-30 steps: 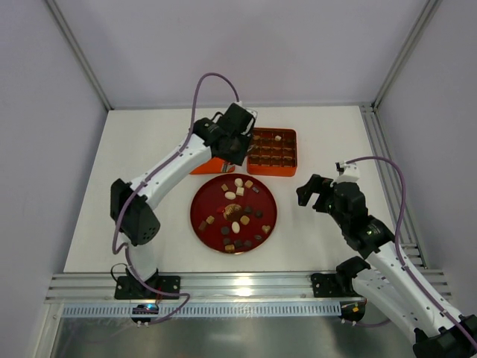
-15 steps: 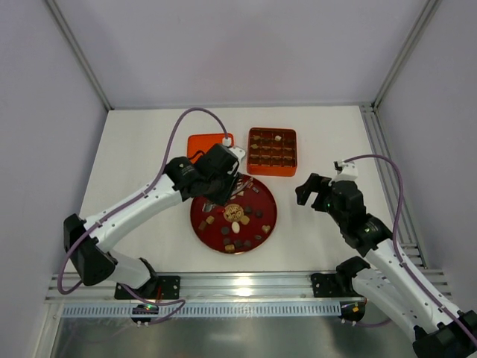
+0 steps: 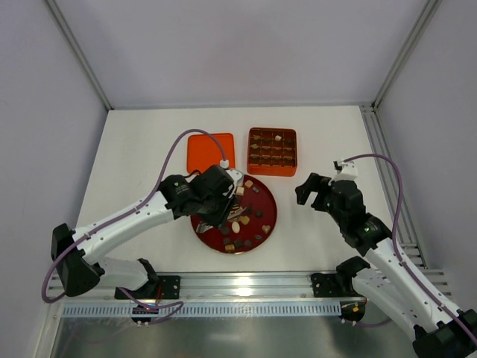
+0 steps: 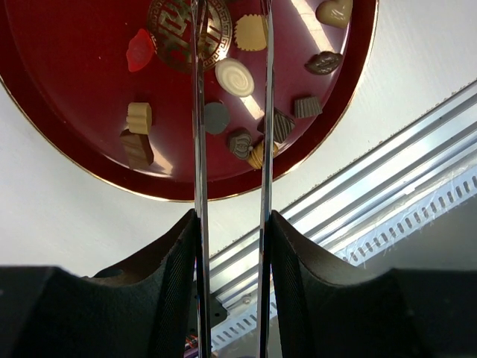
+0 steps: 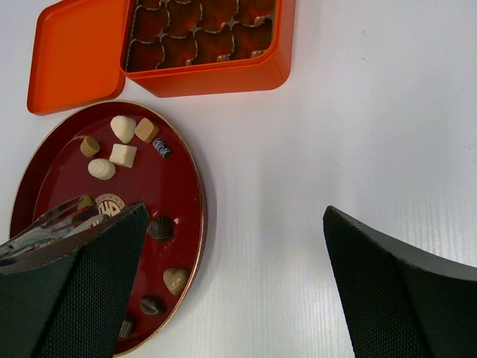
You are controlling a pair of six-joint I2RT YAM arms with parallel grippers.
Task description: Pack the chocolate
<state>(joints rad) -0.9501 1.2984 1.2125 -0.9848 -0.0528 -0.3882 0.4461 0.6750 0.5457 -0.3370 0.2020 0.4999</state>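
Several small chocolates (image 3: 237, 216) in dark brown, tan and cream lie on the round dark-red plate (image 3: 273, 211). My left gripper (image 3: 222, 200) is over the plate and is shut on metal tongs (image 4: 198, 149). The tong blades stand slightly apart, with a cream swirl chocolate (image 4: 234, 77) between them. In the left wrist view the left gripper (image 4: 231, 224) points at the plate (image 4: 74, 160). My right gripper (image 3: 314, 191) is open and empty over bare table to the right of the plate; the right wrist view shows it (image 5: 231, 283) too.
The square orange box (image 3: 272, 151) with a brown grid insert stands behind the plate and holds a cream sweet (image 3: 278, 138). Its orange lid (image 3: 211, 151) lies flat to the left of it. Aluminium rails (image 3: 246, 287) run along the near edge.
My left arm has swung from the box and lid toward me and now holds the tongs over the plate's middle. The lid now shows fully. The right arm has not moved.
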